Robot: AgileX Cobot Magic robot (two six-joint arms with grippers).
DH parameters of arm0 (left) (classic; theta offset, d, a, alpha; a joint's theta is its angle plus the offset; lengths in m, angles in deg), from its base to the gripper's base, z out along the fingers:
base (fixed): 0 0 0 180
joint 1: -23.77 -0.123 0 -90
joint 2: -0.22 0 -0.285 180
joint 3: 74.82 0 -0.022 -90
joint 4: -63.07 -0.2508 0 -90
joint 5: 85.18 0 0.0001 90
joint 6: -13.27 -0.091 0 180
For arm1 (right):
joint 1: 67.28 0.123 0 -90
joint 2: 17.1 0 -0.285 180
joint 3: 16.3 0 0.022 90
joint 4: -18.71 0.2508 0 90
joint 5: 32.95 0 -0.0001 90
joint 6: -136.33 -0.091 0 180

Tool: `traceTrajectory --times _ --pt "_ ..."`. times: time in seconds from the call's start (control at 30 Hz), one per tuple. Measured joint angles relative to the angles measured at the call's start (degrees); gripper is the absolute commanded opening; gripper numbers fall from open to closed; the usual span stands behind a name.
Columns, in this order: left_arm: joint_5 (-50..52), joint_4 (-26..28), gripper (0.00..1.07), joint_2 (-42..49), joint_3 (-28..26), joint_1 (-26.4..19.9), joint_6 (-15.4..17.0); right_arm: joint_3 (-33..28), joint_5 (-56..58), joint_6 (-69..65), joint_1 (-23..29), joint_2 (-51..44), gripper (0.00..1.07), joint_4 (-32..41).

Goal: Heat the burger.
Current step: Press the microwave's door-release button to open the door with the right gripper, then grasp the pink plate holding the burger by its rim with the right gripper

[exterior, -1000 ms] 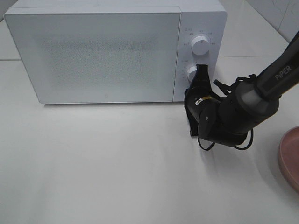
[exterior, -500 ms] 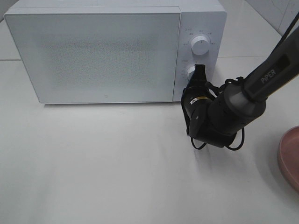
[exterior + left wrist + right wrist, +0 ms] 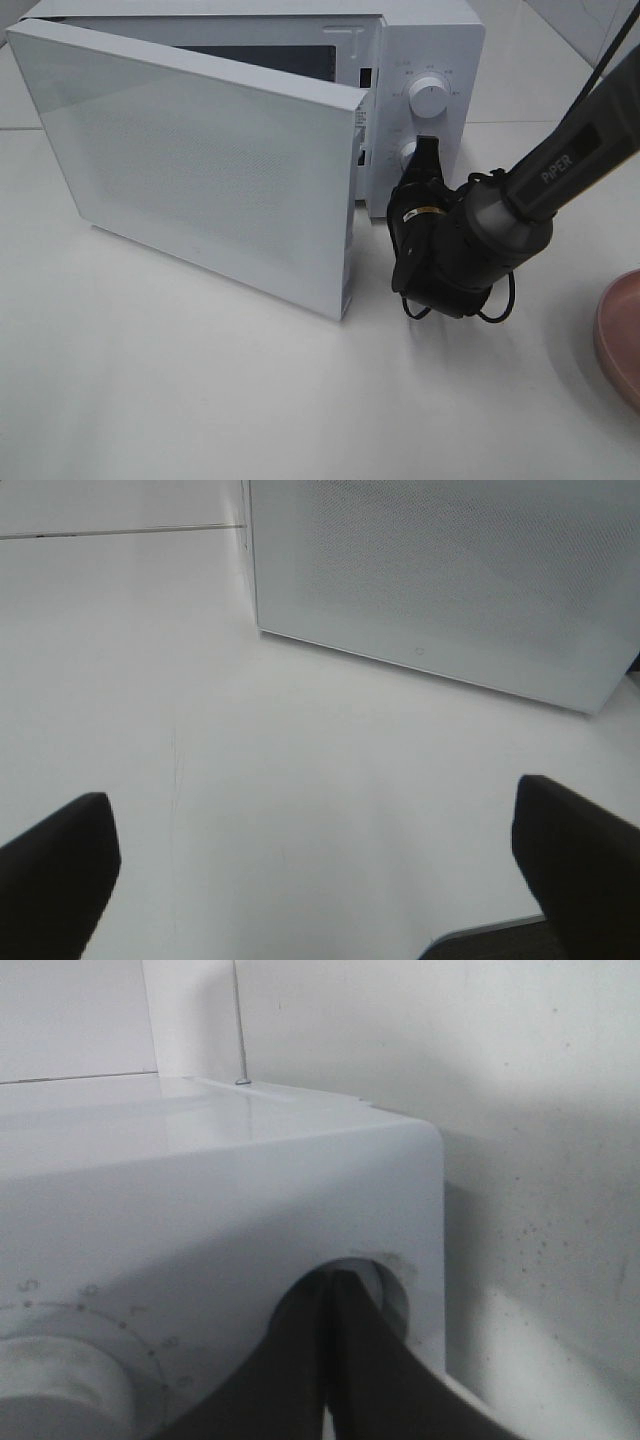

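A white desk [image 3: 200, 400] carries a white box-shaped microwave oven [image 3: 440, 40], its wide speckled white door [image 3: 190, 150] standing partly open, hinged at the left. The black right arm [image 3: 560, 170] reaches to the control panel; a round pink plate [image 3: 620, 330] lies well apart, to the right. The right gripper [image 3: 428, 150] is pinched closed, tips at the panel beside the lower white dial [image 3: 408, 155]. The left gripper [image 3: 315, 830] is spread wide over the desk, holding nothing. Where the burger is cannot be told.

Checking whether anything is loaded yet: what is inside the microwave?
Above the partly open door, only a dark strip of the microwave cavity shows. The door covers the rest, so what lies inside cannot be seen.
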Motion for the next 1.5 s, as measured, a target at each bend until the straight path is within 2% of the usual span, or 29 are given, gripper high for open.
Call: traceTrajectory --times 0.47,0.9,1.3,1.5 --pt "0.0 0.0 1.0 0.0 0.0 0.0 0.0 -0.8 5.8 1.4 -1.0 -2.1 0.0 -1.7" --pt "0.0 0.0 1.0 0.0 0.0 0.0 0.0 -4.9 11.6 6.1 -2.0 -7.4 0.0 -5.4" --pt "0.0 0.0 1.0 0.0 0.0 0.0 0.0 -8.9 20.1 10.7 -2.2 -12.4 0.0 -11.5" --pt "0.0 0.0 1.0 0.0 0.0 0.0 0.0 -12.8 25.2 13.8 -2.2 -17.8 0.0 -18.9"
